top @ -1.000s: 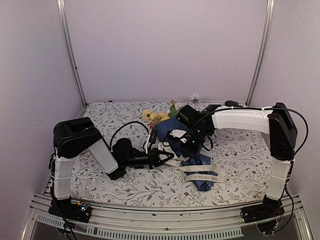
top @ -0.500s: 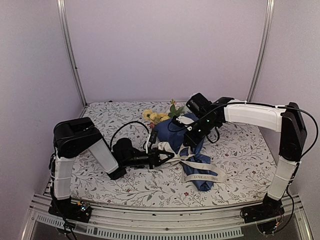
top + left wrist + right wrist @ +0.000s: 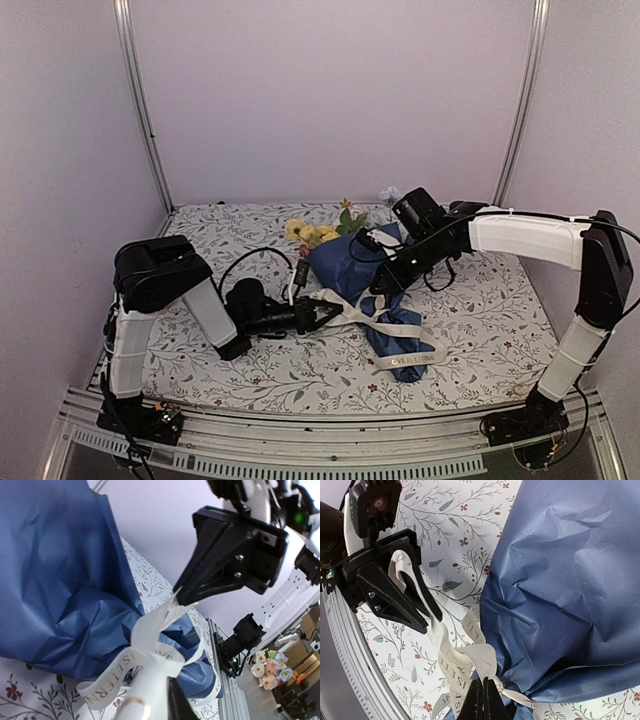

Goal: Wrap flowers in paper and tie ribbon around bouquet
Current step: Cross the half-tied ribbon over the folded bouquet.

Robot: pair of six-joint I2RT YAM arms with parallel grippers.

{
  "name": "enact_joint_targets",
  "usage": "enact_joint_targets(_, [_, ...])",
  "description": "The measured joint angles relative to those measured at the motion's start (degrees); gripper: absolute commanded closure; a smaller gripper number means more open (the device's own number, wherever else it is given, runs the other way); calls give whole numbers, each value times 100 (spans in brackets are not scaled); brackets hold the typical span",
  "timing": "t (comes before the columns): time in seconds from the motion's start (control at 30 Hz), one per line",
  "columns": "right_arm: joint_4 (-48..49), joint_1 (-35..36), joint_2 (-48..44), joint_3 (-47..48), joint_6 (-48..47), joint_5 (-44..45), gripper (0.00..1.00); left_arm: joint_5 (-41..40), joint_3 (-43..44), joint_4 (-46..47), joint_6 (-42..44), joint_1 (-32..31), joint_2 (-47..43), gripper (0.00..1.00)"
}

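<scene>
**Top view:** the bouquet (image 3: 350,270) is laid on the bench (image 3: 220,240). The flowers (image 3: 312,233) are seen at its far end, and the paper (image 3: 400,352) is tapered toward the near edge. The ribbon (image 3: 350,303) is wound round the bouquet's waist, w/ a lettered tail draped over the narrow end. The left tool (image 3: 322,315) is positioned just beside that waist, on the L arm's side. The right tool (image 3: 383,287) is held over the waist from the opposite side.

**Left wrist view:** the paper (image 3: 60,580) is shown gathered in at the bouquet's waist, where the ribbon (image 3: 150,652) is bunched. From there the ribbon is run thru the left tool (image 3: 174,639). Its fingers are spread a little, and the ribbon is seen touching the tip of the upper finger (image 3: 230,555).

**Right wrist view:** the right tool (image 3: 482,700) is pressed together, w/ its tips raised clear above the bouquet's waist. A thin strand is pinched btw. them. The left tool (image 3: 432,624) is seen just off the bouquet over the bench (image 3: 445,510), w/ a ribbon loop lying btw. its slightly parted fingers.
</scene>
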Motion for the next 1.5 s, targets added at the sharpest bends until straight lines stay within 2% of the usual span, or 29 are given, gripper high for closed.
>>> enact_joint_targets(0.07, [90,-13,-7,-63,37,-83,100,-149,-55,0,-136,39,35,77])
enact_joint_targets(0.17, [203,-26,-7,-157,107,-151,100,-564,-328,0,-369,92,33,62])
enact_joint_targets(0.43, [332,-28,-7,-234,160,-240,100,-1574,-1095,24,-710,122,-212,40])
enact_joint_targets(0.5, [343,-28,-7,-236,166,-243,100,-1915,-1386,28,-756,105,-417,44])
enact_joint_targets(0.67, [350,-48,-7,-240,197,-247,100,-2741,-2103,22,-531,-33,-831,64])
enact_joint_targets(0.8, [387,-118,-4,-240,236,-308,100,-2806,-1873,-44,656,-448,-1528,63])
enact_joint_targets(0.93, [448,-186,-4,-247,260,-428,100,-2061,-925,-369,2133,-848,-2190,60])
enact_joint_targets(1.03, [542,-208,-4,-299,264,-557,100,-1456,-286,-1342,3097,-944,-2437,57])
enact_joint_targets(1.23, [761,-212,-4,-448,262,-837,100,-1132,1222,-4192,4428,-863,-2197,56])
enact_joint_targets(1.33, [872,-212,-4,-450,260,-940,100,-984,1268,-4721,4570,-704,-2129,58])
enact_joint_targets(1.5, [990,-212,-4,-605,256,-1064,100,-942,1268,-5104,4660,-507,-1869,59])
